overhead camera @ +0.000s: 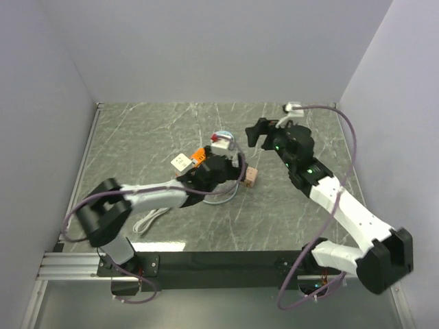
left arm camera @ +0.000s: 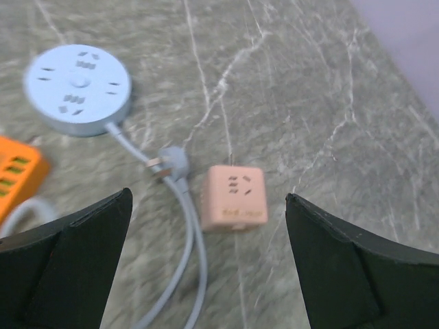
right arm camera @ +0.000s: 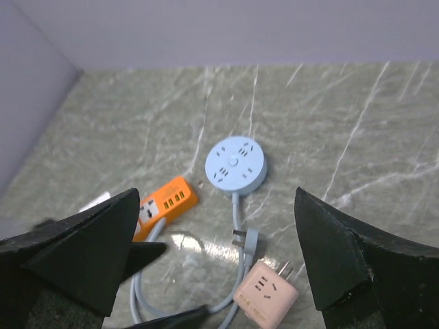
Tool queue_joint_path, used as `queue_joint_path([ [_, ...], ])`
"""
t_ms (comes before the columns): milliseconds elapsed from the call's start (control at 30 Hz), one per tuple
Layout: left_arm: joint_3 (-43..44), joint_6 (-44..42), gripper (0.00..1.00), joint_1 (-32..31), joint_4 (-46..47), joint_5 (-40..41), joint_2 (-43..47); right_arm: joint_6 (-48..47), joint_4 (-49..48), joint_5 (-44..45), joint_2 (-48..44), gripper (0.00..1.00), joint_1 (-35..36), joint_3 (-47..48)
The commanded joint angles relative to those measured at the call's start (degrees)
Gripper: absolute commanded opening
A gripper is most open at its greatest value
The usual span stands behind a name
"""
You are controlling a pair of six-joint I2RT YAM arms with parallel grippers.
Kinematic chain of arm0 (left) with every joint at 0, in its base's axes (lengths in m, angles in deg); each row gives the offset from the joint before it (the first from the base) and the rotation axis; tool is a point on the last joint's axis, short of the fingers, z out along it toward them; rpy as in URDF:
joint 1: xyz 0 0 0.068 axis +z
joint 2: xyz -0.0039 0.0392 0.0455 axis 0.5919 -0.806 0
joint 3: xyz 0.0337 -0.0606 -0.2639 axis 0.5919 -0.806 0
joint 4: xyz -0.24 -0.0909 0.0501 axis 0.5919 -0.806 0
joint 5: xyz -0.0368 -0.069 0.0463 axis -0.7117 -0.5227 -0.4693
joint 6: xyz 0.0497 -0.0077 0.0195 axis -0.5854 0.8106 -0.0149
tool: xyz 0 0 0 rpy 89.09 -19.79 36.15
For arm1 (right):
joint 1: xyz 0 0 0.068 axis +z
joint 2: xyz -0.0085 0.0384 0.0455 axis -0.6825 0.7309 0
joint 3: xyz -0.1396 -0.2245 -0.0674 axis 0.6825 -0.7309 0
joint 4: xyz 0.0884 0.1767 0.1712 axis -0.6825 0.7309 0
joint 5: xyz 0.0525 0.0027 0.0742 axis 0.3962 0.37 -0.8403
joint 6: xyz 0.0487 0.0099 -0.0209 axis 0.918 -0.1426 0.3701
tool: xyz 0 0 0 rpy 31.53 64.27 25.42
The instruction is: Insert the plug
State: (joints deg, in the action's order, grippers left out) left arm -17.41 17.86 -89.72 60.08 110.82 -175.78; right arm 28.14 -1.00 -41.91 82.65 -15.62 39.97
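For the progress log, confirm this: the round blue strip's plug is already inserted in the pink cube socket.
Wrong: the plug is not inserted; it lies loose on the table beside the pink cube socket, as the left wrist view shows.

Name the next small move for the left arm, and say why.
Probably lower the open left gripper onto the plug and close on it. The plug lies loose beside the pink cube, in no socket, between the spread fingers, and nothing is held yet.

Soft even light; faint glare on table.
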Motion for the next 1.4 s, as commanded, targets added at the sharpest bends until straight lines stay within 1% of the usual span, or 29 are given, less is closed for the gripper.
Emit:
queue_joint_path([
  [0, 9.08, -1.90, 0.99, -1.32, -0.51, 0.27, -8.74, 2.74, -4.39, 1.90, -7.10, 1.00, -2.45, -3.89],
  [33, 12.15, -1.89, 1.00, -1.94, -1.83, 0.80, -12.41, 2.74, -3.52, 2.60, -8.34, 1.00, -2.72, -4.42],
  [133, 15.33, -1.72, 0.99, -2.99, -3.33, 0.90, -16.56, 2.56, -2.19, 3.84, -12.91, 1.00, -3.78, -6.53],
  [233, 17.70, -1.10, 0.99, -3.78, -5.00, 1.25, -18.59, 2.82, -2.36, 5.16, -16.17, 1.00, -4.39, -8.55],
  [300, 19.12, -1.28, 0.99, -4.31, -7.99, 3.51, -19.74, 2.74, -2.19, 5.16, -17.14, 1.00, -4.74, -9.08],
  [500, 21.06, -2.42, 0.99, -5.90, -10.71, 5.46, -22.90, 3.35, -2.10, 4.37, -16.27, 1.00, -4.92, -9.70],
  [600, 23.34, -3.04, 0.99, -6.60, -13.87, 7.83, -25.71, 3.53, -1.84, 3.93, -15.82, 1.00, -4.92, -9.70],
  [633, 24.13, -2.95, 1.00, -6.69, -14.41, 9.67, -26.16, 3.62, -1.75, 3.84, -15.74, 1.00, -5.09, -9.70],
  [733, 24.57, -2.77, 0.99, -6.69, -15.03, 11.09, -27.21, 3.62, -2.01, 3.93, -16.61, 1.00, -5.09, -10.23],
  [900, 26.15, -3.47, 0.99, -6.77, -14.23, 10.04, -29.40, 3.18, -2.02, 3.66, -17.67, 1.00, -5.01, -10.84],
  [1000, 28.43, -3.91, 0.95, -6.69, -14.59, 9.51, -31.42, 2.83, -2.01, 4.19, -18.02, 1.00, -5.18, -11.19],
  [1100, 29.49, -4.09, 0.82, -6.69, -14.76, 8.90, -32.57, 2.65, -2.01, 5.07, -18.37, 1.00, -5.18, -11.37],
  [1133, 29.67, -4.00, 0.73, -6.69, -14.85, 8.89, -32.84, 2.56, -1.84, 5.07, -18.29, 1.00, -5.10, -11.46],
  [1200, 30.19, -4.00, 0.64, -6.69, -15.46, 8.63, -33.10, 2.56, -1.75, 5.42, -18.20, 1.00, -5.27, -11.37],
  [1233, 30.29, -3.83, 0.52, -6.51, -16.42, 8.89, -32.93, 2.39, -1.58, 5.68, -18.11, 1.00, -5.27, -11.28],
  [1333, 29.50, -3.13, 0.37, -5.90, -16.78, 8.72, -32.06, 2.30, -1.57, 6.12, -18.28, 1.00, -5.18, -11.19],
  [1367, 28.89, -2.78, 0.24, -5.55, -16.61, 7.85, -31.44, 2.30, -1.66, 6.39, -18.46, 1.00, -5.27, -11.19],
])
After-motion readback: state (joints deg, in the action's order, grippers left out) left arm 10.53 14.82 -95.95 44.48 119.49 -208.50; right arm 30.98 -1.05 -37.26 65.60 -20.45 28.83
